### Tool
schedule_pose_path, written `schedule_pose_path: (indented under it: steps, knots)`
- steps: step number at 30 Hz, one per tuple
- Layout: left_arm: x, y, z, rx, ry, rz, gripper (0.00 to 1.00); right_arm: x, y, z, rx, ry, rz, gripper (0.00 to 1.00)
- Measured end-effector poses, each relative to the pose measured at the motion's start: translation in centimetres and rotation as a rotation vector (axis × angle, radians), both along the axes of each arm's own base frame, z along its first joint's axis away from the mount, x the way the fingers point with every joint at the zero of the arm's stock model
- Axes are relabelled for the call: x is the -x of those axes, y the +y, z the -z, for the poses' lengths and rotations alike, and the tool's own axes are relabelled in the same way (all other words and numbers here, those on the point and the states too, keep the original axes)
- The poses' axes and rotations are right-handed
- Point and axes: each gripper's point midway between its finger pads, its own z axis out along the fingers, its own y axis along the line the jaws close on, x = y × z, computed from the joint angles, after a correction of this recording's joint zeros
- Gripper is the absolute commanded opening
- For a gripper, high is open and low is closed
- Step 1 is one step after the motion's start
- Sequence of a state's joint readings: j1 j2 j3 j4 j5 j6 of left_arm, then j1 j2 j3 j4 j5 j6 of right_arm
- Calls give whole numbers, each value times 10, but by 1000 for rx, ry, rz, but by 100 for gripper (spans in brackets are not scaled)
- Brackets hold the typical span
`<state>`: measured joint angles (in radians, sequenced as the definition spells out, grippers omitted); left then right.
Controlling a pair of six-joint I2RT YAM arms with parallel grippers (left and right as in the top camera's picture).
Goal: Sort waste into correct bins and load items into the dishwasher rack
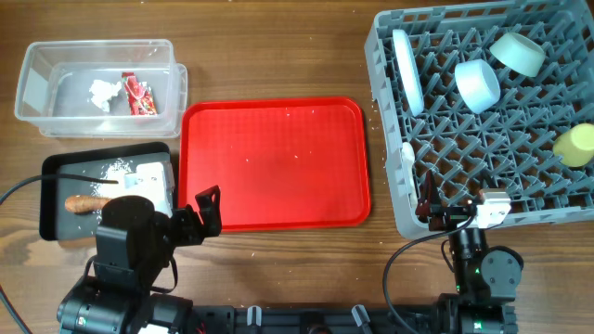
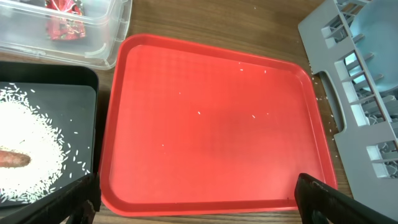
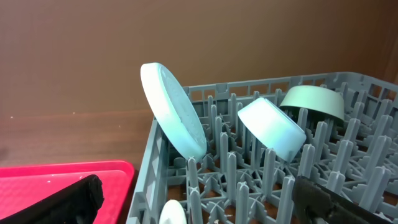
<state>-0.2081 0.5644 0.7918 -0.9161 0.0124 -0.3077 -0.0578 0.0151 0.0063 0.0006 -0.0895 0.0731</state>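
The grey dishwasher rack [image 1: 520,176] at right holds the blue plate [image 1: 406,70], blue bowl [image 1: 477,83], green bowl [image 1: 517,53], yellow-green cup [image 1: 577,144] and white spoon [image 1: 408,158]. The clear tub [image 1: 37,56] holds the tissue wad [image 1: 102,91] and red wrapper [image 1: 139,96]. The black tray [image 1: 56,167] holds rice [image 1: 119,170] and the orange stick [image 1: 83,203]. My left gripper [image 1: 206,209] is open and empty at the red tray's front-left corner [image 2: 199,208]. My right gripper [image 1: 432,204] is open over the rack's front-left corner, the spoon [image 3: 173,214] below it.
The flat red serving tray [image 1: 275,162] lies in the middle with a few stray rice grains on it. It sits between the black tray and the rack. Bare wooden table lies behind and in front of it.
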Motion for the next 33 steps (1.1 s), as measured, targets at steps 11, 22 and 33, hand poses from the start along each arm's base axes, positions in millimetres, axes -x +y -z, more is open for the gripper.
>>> schedule_pose_path:
  steps: [11, 22, 33]
  knots:
    - [5, 20, 11, 1, -29, -89, 100, 0, 0, 0, 0, -1, 0, 100]
    - [-35, 30, 50, 64, -571, -144, 100, 0, 0, 0, 8, -1, 0, 100]
    - [-39, 31, 53, -13, -622, -118, 100, 0, 0, 0, 8, 0, 0, 100]
